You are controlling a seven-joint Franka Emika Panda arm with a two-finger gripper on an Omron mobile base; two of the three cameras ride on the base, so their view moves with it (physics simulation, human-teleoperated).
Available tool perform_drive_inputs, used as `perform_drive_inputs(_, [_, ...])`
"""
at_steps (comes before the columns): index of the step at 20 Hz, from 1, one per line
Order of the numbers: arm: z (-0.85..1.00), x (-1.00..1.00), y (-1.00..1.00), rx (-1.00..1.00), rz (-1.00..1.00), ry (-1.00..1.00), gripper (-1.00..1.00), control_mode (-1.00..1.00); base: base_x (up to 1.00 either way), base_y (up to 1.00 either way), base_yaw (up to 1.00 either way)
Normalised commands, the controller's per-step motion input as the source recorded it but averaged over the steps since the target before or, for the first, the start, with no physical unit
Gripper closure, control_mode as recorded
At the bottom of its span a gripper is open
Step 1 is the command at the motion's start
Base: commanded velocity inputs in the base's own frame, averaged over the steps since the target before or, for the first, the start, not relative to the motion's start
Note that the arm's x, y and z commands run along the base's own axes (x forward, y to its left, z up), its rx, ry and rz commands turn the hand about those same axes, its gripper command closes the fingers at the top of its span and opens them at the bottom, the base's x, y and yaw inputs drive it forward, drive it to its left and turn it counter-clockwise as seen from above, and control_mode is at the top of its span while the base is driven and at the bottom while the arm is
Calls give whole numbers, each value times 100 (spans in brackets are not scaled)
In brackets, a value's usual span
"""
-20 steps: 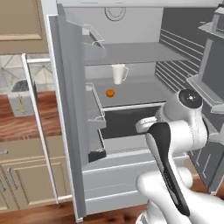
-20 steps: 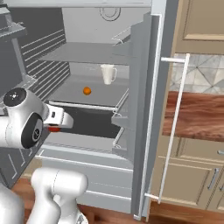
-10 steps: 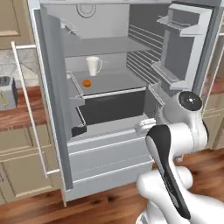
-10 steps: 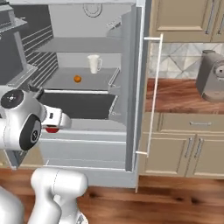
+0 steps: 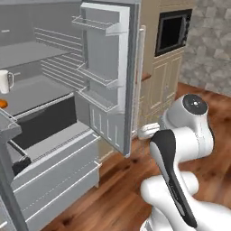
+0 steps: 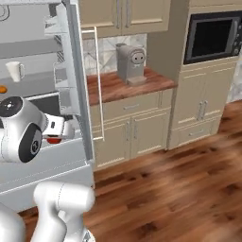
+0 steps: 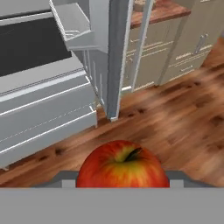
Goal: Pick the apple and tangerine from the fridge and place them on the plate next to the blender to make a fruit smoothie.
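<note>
Apple [image 7: 123,165] sits right at the bottom of the hand view, red with a yellow flush and a dark stem, held between the two fingers of the hand [image 7: 123,177], whose jaws stand partly apart and closed on the fruit. In the right base view the same apple [image 6: 55,140] shows as a small red patch at the end of the white arm, in front of the open fridge [image 6: 42,156] and below its shelves.

Going left to right in the left base view: a white mug [image 5: 5,81] stands on a fridge shelf at the far left, and the tangerine [image 5: 3,103] lies just below and in front of it on the same grey shelf. Right of them the fridge door [image 5: 108,81] stands open with its wire bins. Further right is a beige cabinet with a built-in oven [image 5: 171,31], then the wooden floor [image 5: 117,189].

In the right base view, right of the fridge door, a silver coffee machine [image 6: 131,63] stands on the wooden tabletop [image 6: 125,85], with beige cabinets below and the oven [image 6: 213,37] at the far right.
</note>
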Motion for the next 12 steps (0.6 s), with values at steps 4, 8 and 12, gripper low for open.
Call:
perform_drive_inputs(4, [0,0,0,0,0,0,100,100,-19,0,-86])
perform_drive_inputs(8, [0,0,0,0,0,0,100,100,-11,-1,-87])
perform_drive_inputs(12, [0,0,0,0,0,0,100,100,-7,-3,-87])
